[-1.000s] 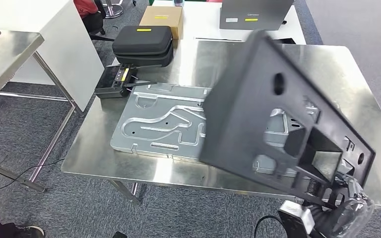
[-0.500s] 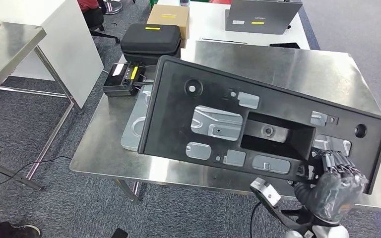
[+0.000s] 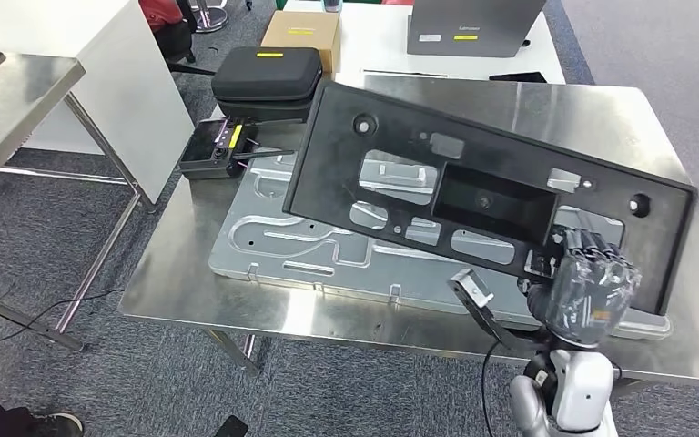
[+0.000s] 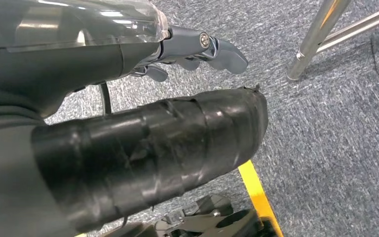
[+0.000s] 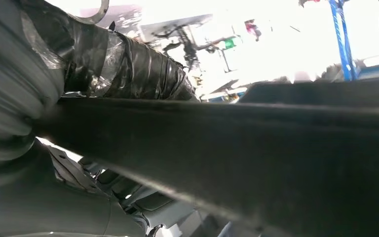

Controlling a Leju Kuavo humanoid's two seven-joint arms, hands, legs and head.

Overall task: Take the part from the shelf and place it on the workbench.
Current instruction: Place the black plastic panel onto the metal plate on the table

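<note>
A large black plastic panel (image 3: 391, 146) with several cut-outs and a deep rectangular recess hangs tilted over the steel workbench (image 3: 592, 114). My right hand (image 3: 584, 284) grips its near right edge from below, fingers wrapped over the rim. In the right wrist view the panel's dark edge (image 5: 256, 143) runs across the picture, with my taped thumb (image 5: 123, 64) lying along it. Under the panel, a stamped grey metal sheet (image 3: 278, 241) lies flat on the bench. My left hand (image 4: 143, 143) hangs over the carpet and holds nothing, its fingers (image 4: 212, 47) loosely extended.
At the bench's far left corner sit a black zip case (image 3: 264, 77) and a small black controller (image 3: 214, 150). A cardboard box (image 3: 305, 32) and a grey laptop (image 3: 473, 23) stand on the white table behind. Another steel table (image 3: 18, 82) stands left across grey carpet.
The panel has swung from steeply edge-on to broadside, then moved out further over the bench and lower. My right hand has moved with it. The camera view shifted slightly.
</note>
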